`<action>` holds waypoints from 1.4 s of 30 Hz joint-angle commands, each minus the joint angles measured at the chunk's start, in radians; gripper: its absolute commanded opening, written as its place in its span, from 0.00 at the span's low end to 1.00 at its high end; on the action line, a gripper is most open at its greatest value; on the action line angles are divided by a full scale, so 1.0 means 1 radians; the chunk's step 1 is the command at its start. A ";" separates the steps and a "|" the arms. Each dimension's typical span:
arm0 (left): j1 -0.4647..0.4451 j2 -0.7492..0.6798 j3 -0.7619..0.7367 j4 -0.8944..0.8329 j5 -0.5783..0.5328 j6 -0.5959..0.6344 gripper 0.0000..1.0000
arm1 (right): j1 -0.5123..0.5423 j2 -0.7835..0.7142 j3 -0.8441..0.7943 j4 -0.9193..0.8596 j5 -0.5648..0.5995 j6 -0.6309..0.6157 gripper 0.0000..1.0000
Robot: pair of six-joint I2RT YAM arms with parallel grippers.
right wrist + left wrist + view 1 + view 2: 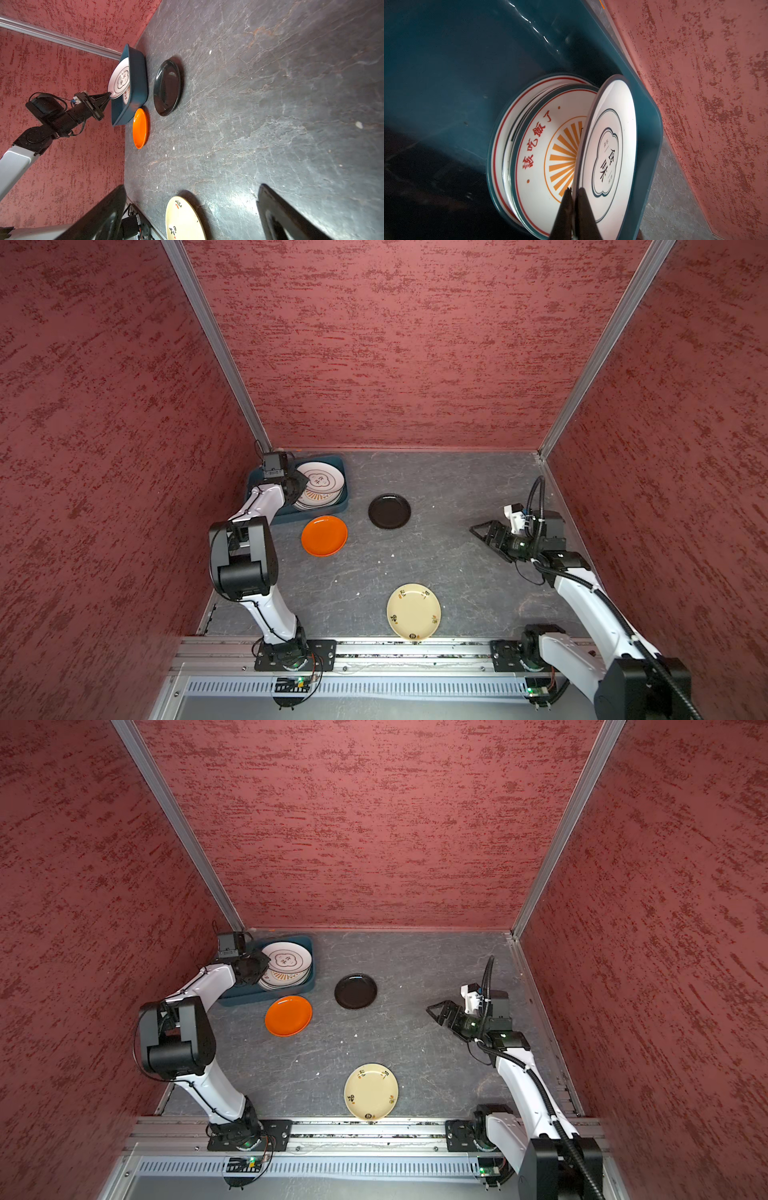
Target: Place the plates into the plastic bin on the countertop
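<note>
The dark grey veined worktop [449, 489] is enclosed on three sides by red textured walls [374, 344], with an aluminium rail [374, 649] along its near edge. Nearest, a cream plate [414, 611] is laid flat against that rail. Further back, on the right, the right gripper [486, 540] is held above the worktop with its jaws spread wide and nothing between them. An orange plate [324, 535] is seen flat just in front of the plastic bin [467, 62], and a black plate [389, 511] lies apart to the right of it. The bin is set in the far left corner, its long axis running roughly along the back wall. At its right end a stack of white plates [546, 149] is lodged. Over the stack a white plate with a cloud motif [608, 145] is tilted, its far edge towards the bin wall, its near rim pinched by the left gripper [573, 190], whose jaws are closed on it.
</note>
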 commanded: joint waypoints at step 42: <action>-0.391 -0.724 -0.397 -0.117 -0.106 0.122 0.99 | 0.301 -0.198 -0.220 -0.010 0.122 0.144 0.93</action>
